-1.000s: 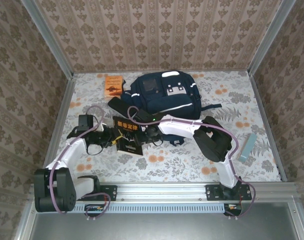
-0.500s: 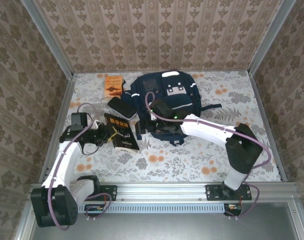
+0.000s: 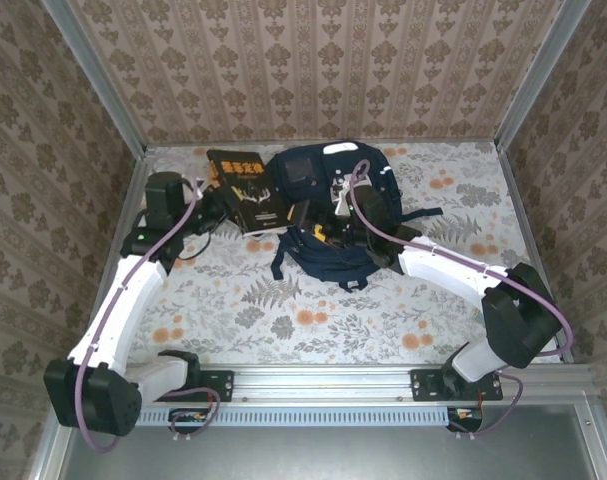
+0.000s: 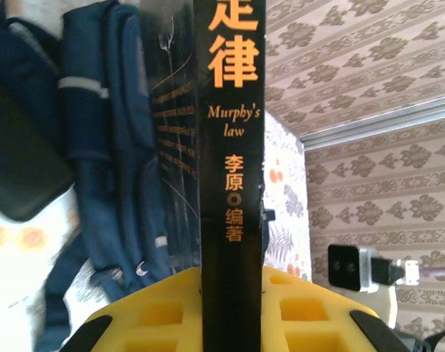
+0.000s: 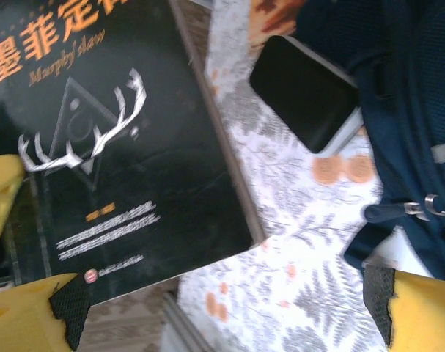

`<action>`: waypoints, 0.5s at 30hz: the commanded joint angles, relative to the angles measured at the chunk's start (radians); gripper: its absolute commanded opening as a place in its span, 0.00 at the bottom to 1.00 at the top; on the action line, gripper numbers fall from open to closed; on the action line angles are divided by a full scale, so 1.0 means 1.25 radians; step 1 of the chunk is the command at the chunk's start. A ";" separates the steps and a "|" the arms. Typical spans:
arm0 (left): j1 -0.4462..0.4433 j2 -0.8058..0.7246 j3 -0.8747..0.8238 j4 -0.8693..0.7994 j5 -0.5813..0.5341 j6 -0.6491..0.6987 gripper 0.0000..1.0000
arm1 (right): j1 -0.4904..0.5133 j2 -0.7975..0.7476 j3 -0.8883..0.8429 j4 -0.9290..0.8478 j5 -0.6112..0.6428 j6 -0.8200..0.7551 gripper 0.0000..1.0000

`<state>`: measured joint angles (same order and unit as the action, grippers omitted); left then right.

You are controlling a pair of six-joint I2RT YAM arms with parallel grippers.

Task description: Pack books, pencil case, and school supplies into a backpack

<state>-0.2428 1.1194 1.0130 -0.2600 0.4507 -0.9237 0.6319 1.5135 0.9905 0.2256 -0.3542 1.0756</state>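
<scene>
Left claw (image 4: pixel 229 293) clamped on black book (image 3: pixel 245 188) (spine edge-on), long axis slanting toward backpack (image 3: pixel 283 178), right claw (image 5: pixel 222 308) wide open

Book (image 3: pixel 245 190) left of backpack (image 3: pixel 301 170); pencil case (image 5: pixel 304 94) just beside backpack

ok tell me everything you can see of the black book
The black book is a paperback with a glossy dark cover, orange-gold Chinese title, "Murphy's law" beneath it and a pale antlered emblem. The left hand is clamped on its spine edge, holding it up off the table, just left of the backpack.
</scene>
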 commanded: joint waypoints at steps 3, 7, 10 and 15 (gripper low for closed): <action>-0.061 0.050 0.043 0.240 -0.147 -0.103 0.08 | -0.001 0.005 -0.032 0.258 -0.025 0.232 0.99; -0.103 0.080 0.061 0.284 -0.219 -0.136 0.07 | -0.001 0.048 -0.034 0.352 0.003 0.316 0.98; -0.127 0.083 0.052 0.308 -0.281 -0.171 0.07 | -0.001 0.072 -0.024 0.387 0.019 0.359 0.98; -0.143 0.082 0.047 0.331 -0.323 -0.207 0.07 | -0.001 0.110 0.003 0.419 0.030 0.412 0.97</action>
<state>-0.4141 1.2427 1.0229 0.0181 0.1211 -1.1316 0.6319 1.6260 0.9588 0.6571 -0.3443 1.5017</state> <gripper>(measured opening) 0.170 0.971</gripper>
